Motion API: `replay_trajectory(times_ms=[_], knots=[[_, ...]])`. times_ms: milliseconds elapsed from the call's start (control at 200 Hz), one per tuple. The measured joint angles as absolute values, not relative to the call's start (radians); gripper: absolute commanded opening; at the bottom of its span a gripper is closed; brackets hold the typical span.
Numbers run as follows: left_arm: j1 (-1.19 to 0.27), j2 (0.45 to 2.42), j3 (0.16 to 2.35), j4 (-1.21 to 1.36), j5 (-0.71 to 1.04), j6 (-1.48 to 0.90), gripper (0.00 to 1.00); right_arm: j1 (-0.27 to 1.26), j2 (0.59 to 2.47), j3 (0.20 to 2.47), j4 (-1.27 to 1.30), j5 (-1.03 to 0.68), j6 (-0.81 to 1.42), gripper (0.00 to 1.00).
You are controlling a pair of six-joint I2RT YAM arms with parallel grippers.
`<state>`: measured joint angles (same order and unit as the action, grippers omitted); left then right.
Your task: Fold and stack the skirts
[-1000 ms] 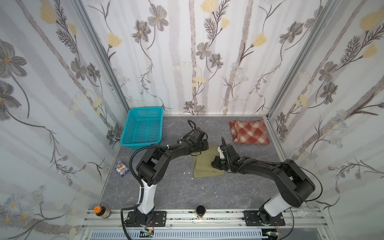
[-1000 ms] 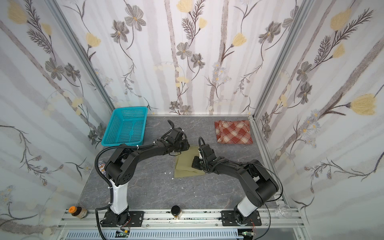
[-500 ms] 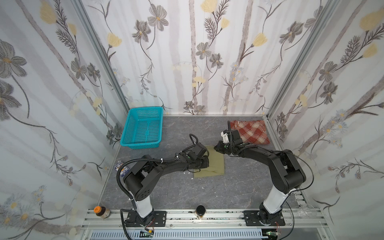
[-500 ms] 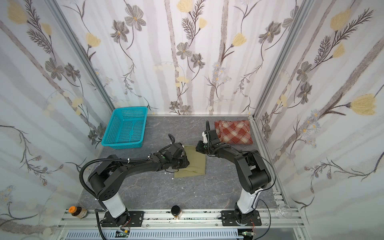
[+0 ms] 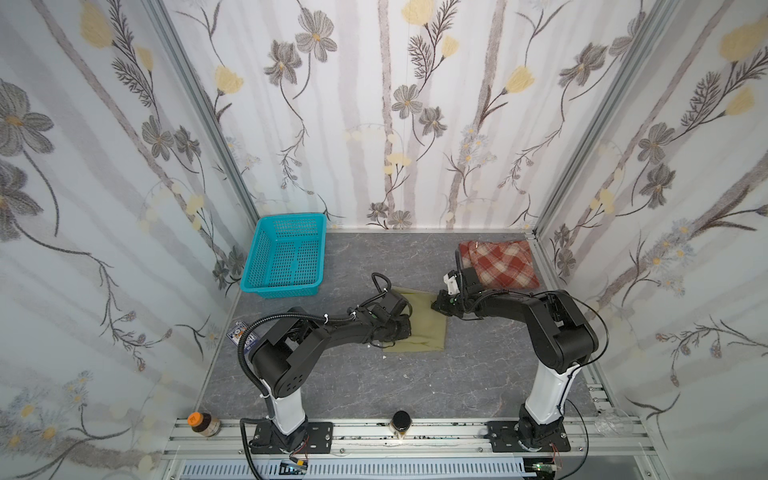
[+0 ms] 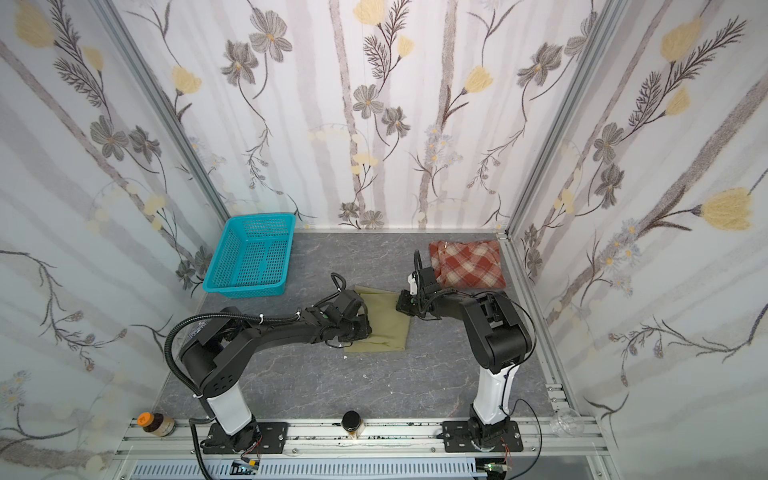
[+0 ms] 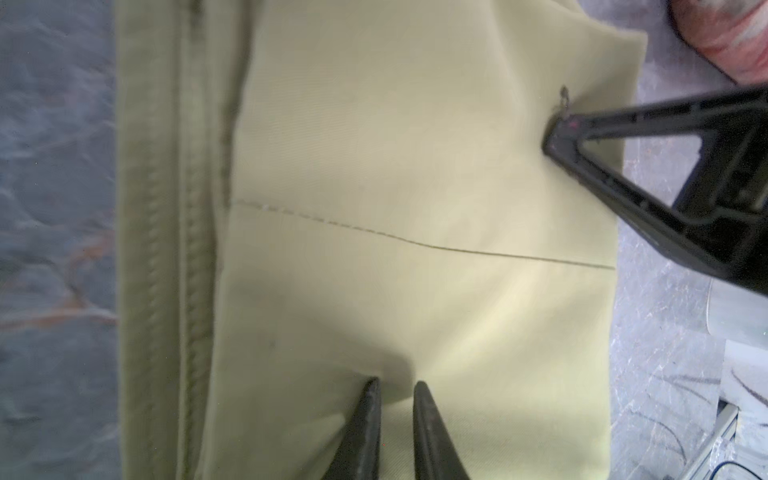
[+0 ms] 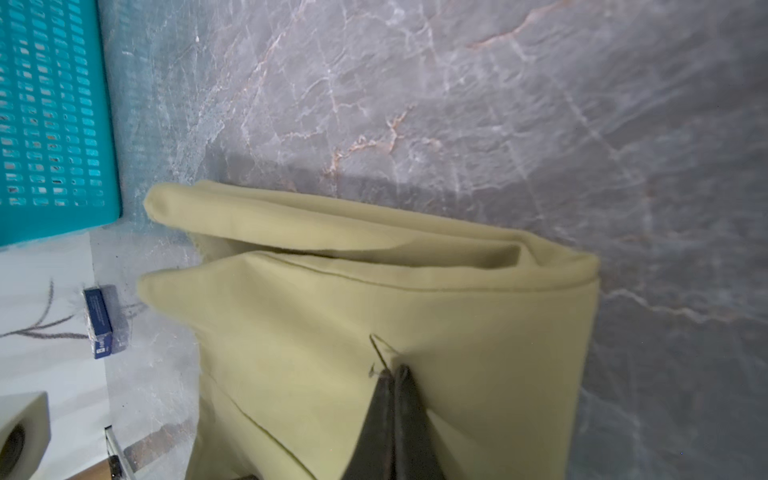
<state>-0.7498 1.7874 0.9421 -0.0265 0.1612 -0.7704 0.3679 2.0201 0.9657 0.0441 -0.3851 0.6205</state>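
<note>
Noted at left in both top views: turquoise mesh basket [image 5: 278,289], upper left of the grey table [image 5: 374,386]. At centre: olive-green skirt [image 5: 424,328], folded in layers, lying flat. On its left edge: left gripper [image 7: 395,380], jaws narrow, pinching a ridge of the cloth. On its upper right corner: right gripper [image 8: 392,368], jaws closed tight on a pucker of the same cloth. At upper right: plaid skirt [image 5: 503,266], folded, beside the right wall, apart from the olive-green skirt.
</note>
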Motion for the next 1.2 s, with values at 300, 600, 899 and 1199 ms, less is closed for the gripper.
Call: replay_trajectory(times_ms=[300, 600, 899, 1199], knots=[[-0.645, 1.843, 1.011, -0.020, 0.129, -0.673, 0.18, 0.398, 1.863, 0.740, 0.142, -0.333, 0.689, 0.00], [-0.623, 1.842, 1.105, -0.055, 0.058, -0.579, 0.18, 0.555, 1.730, 0.669, 0.167, -0.304, 0.810, 0.00], [-0.712, 1.687, 0.975, -0.060, 0.085, -0.614, 0.20, 0.506, 1.776, 0.834, 0.098, -0.305, 0.730, 0.00], [-0.770, 1.669, 0.854, -0.060, 0.081, -0.717, 0.19, 0.443, 1.899, 0.866, 0.087, -0.334, 0.676, 0.00]])
